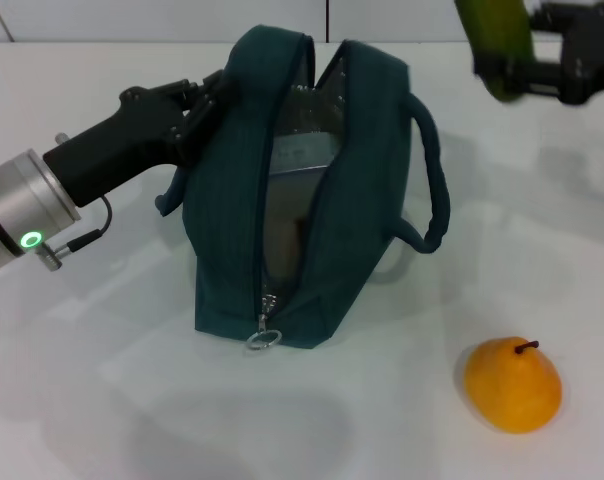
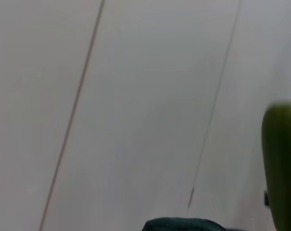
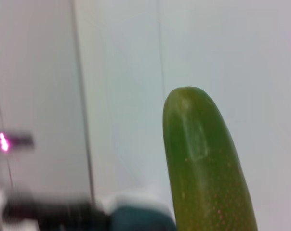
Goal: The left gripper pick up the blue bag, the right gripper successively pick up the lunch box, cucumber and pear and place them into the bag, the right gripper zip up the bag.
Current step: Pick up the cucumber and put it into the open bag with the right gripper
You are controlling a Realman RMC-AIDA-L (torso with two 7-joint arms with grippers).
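Green cucumber (image 1: 495,45) aloft, bag (image 1: 312,190) mouth open

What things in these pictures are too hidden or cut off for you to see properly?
- Inside the bag: head view, its dark opening and sides hide most of what's in it.
- Cucumber: head view, cut off by the top edge; in both wrist views, cut off by the bottom edge.
- Right tool: head view, blurred, with the cucumber in its grip.
- Left tool: head view, its tips are hidden at the bag's edge.
- Pear: shows in the head view only.
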